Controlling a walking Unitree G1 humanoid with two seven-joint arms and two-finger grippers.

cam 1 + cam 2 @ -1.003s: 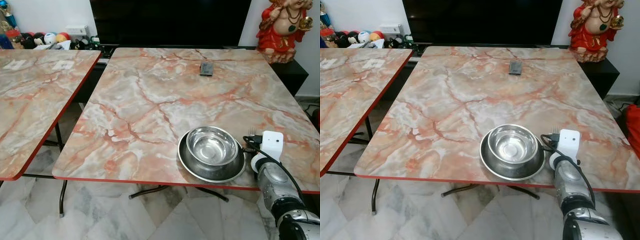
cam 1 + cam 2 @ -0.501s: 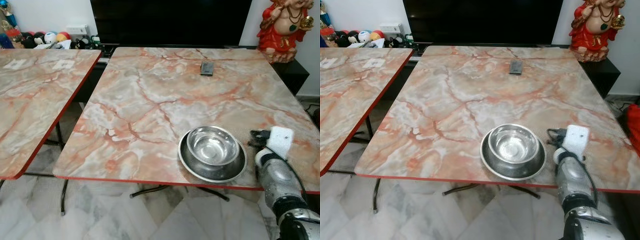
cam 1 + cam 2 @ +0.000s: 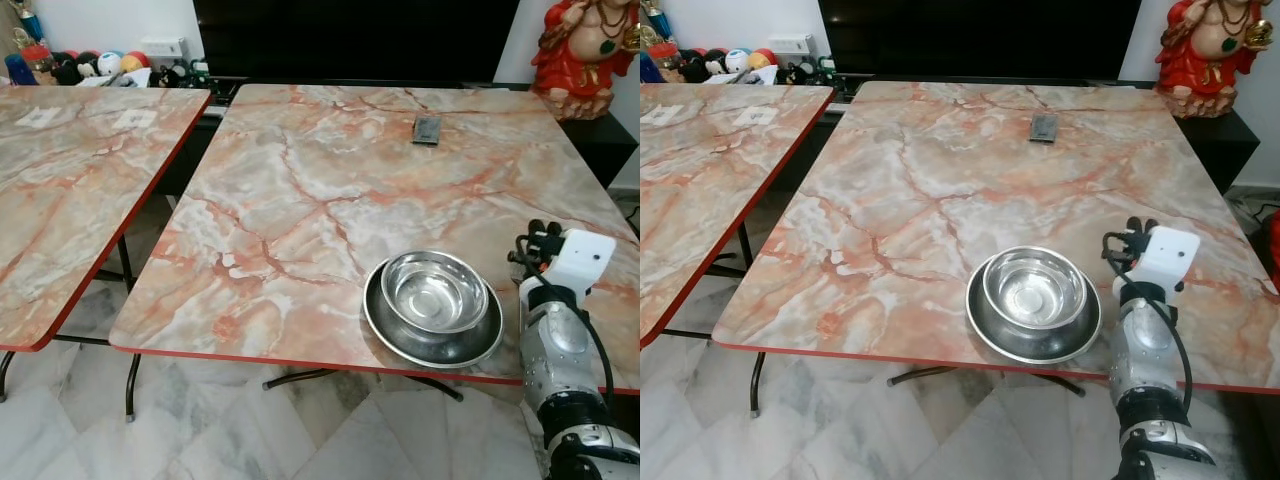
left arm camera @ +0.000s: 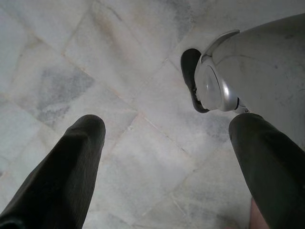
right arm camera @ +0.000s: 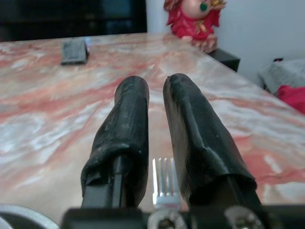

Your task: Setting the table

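Marble-patterned, red-edged, the main desk (image 3: 330,190) takes up most of the head views, with a second desk (image 3: 70,180) of the same finish on the robot's left and pale marble floor (image 3: 200,430) beneath. A red figurine (image 3: 585,50) stands past the far right corner, and a small dark remote (image 3: 427,128) lies near the far edge. Near the front edge a steel plate (image 3: 385,325) carries a steel bowl (image 3: 433,292). Just right of them the right claw (image 5: 155,90) hovers low over the desk; compared with a second ago it sits a little farther from the plate. Its black fingers (image 5: 126,119) are pressed close together, and fork tines (image 5: 163,179) show between them at the base, but the fork lies on the desk beneath. The left claw (image 4: 167,138) hangs spread wide over the floor.
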